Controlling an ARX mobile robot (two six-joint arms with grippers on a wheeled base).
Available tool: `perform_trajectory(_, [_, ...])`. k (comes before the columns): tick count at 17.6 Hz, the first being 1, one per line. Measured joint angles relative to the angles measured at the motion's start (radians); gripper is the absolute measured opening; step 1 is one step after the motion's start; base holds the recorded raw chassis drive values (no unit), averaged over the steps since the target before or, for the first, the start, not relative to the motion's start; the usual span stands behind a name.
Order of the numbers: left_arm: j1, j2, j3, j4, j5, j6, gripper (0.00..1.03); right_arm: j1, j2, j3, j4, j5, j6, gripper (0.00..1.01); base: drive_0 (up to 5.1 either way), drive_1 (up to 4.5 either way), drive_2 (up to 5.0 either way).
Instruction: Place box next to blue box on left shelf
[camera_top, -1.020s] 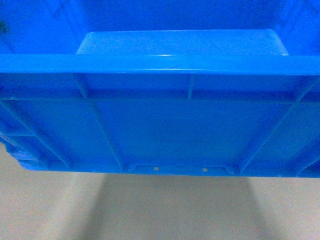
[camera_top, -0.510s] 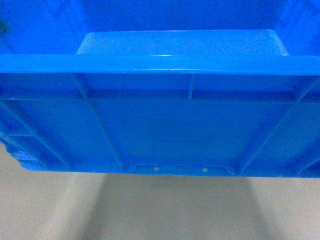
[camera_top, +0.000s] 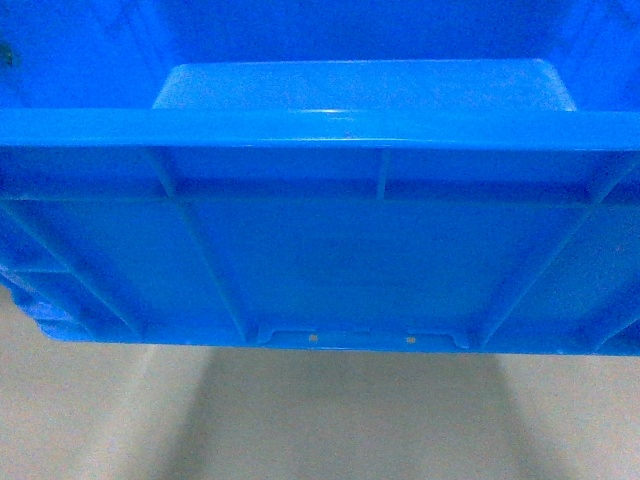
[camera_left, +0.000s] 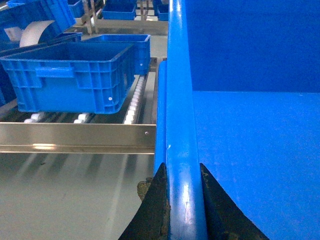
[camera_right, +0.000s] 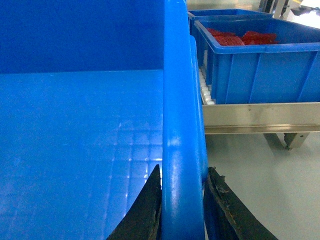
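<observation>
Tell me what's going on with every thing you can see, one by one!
box: empty, held up off the floor by its side rims.
left gripper: fingers shut on the box's left rim.
right gripper: fingers shut on the box's right rim.
left shelf: roller deck has bare room beside its crate.
blue crate on left shelf: upright on the rollers.
crate on right rack: upright, holding red things.

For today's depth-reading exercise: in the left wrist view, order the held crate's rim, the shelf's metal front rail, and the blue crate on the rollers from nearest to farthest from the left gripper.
1. Held crate's rim: between the left gripper's fingers.
2. Metal front rail: ahead, to the left.
3. Blue crate on the rollers: behind the rail, upper left.
</observation>
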Motion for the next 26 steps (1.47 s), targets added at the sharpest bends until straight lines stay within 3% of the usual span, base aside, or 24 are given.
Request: perform_trajectory(26, [-0.001, 0.000, 0.000, -0.001, 0.000, 0.000, 0.09, 0.000, 0.001, 0.000, 0.001, 0.002, -0.003, 0.16, 0.1, 4.39, -4.1])
